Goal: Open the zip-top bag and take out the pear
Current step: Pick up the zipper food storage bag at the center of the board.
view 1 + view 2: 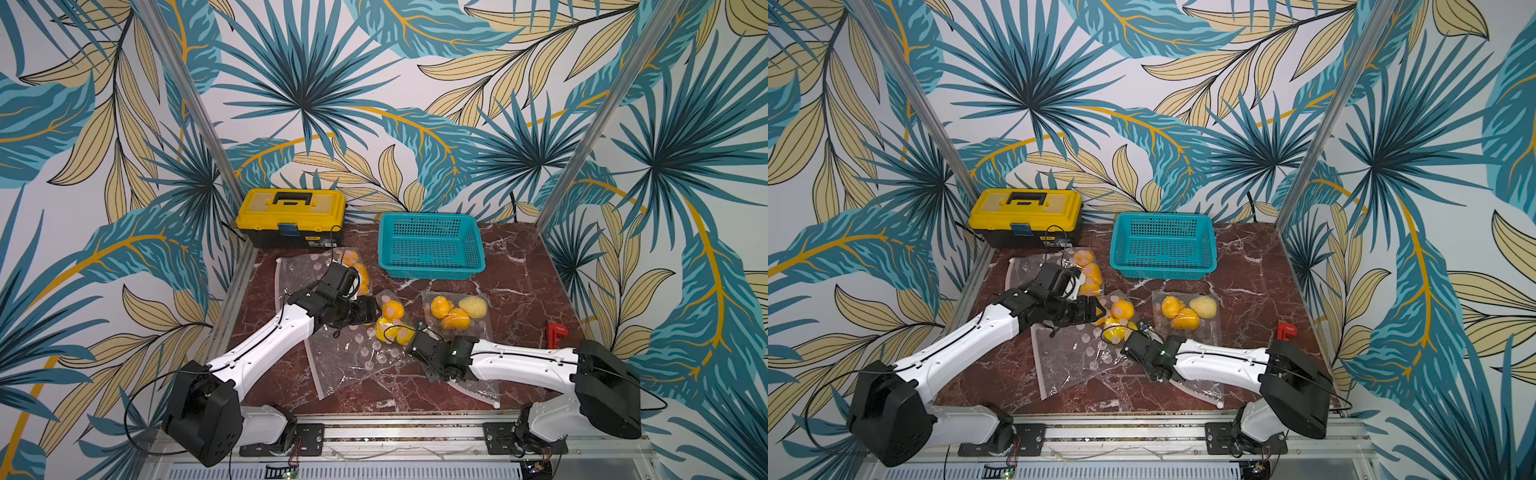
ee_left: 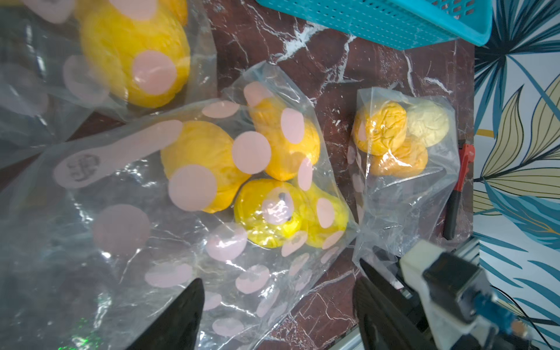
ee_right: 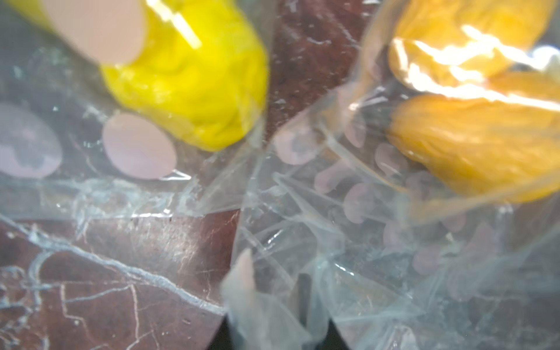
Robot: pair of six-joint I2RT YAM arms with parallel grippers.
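The right gripper [image 3: 278, 330] is pressed together on a bunch of clear film from the right bag [image 1: 461, 332], pinching it low over the table [image 1: 523, 270]. That bag holds two orange fruits [image 1: 449, 313] and a pale yellow fruit [image 1: 473, 306]. I cannot tell which of them is the pear. Its zip edge [image 1: 478, 395] lies at the table's front, under the right forearm.

The left gripper [image 2: 278, 272] is spread wide, above the middle bag [image 1: 357, 365] and not touching it. A bright yellow pear-shaped fruit [image 2: 269, 212] lies inside with orange ones. The two bags meet at their corners.

The middle bag carries pink dots and a pink spoon-shaped patch [image 2: 91, 163] with a mark I cannot read. The yellow toolbox [image 1: 291, 216] has a small front label and the red tool [image 1: 557, 330] has pale lettering, both too small to read.

A far bag [image 1: 291, 270] lies under the left wrist. The blue basket [image 1: 432, 245] stands at the back, beside the toolbox. Bare marble lies open to the right of the basket, and behind the red tool by the right wall.

The right forearm runs low and almost level from the front right. The left forearm slants up from the front left, with its wrist bent toward the centre.
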